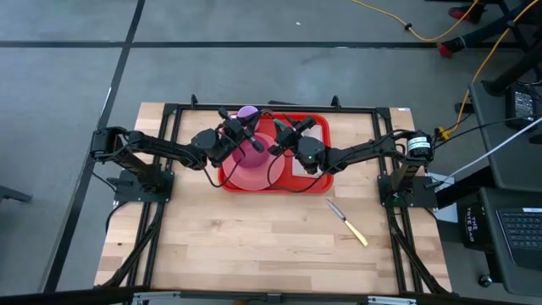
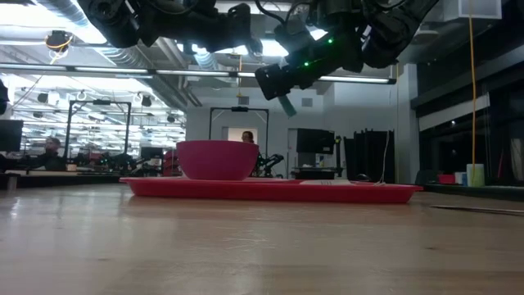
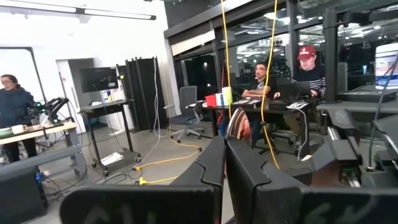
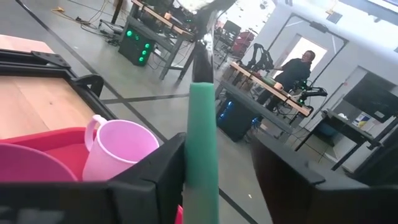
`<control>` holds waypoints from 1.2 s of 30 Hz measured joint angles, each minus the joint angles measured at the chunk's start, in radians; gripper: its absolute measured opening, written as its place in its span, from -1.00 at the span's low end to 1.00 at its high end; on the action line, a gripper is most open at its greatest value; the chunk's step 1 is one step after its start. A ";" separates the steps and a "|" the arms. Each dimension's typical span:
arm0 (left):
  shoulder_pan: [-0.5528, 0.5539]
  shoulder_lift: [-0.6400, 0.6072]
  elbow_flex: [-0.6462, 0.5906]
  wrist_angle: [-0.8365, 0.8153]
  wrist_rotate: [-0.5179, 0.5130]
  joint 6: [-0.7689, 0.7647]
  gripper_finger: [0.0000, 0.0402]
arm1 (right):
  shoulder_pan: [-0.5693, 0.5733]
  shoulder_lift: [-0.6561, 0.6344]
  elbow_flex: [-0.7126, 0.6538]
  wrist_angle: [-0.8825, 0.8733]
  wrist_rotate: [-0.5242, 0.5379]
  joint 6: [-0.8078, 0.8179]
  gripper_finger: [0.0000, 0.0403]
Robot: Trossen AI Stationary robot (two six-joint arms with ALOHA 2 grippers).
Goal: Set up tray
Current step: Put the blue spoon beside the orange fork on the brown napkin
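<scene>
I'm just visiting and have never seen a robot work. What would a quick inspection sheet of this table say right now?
Surface: wooden table, mostly bare at the front.
Job's things: red tray at the back centre, holding a pink bowl and a lilac mug.
Clutter: a knife with a yellow handle lies on the wood, off the tray.
Grippers: left pincer shut, holding a green-handled utensil by its metal end, raised above the tray; right pincer open around the handle, closing but not yet gripping it.
Cables: yellow cable on the floor.
Surroundings: people at desks behind the table.
</scene>
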 joint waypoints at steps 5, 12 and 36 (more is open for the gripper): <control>0.000 0.000 0.000 0.001 -0.013 0.000 -0.99 | 0.011 0.000 0.000 -0.001 -0.010 0.000 -0.36; 0.000 0.000 0.000 0.001 -0.015 0.000 -0.99 | 0.013 0.000 0.000 -0.001 -0.038 -0.001 -0.72; -0.016 0.000 0.000 0.002 0.077 0.053 -0.99 | 0.052 0.000 0.000 -0.004 0.025 0.002 -0.72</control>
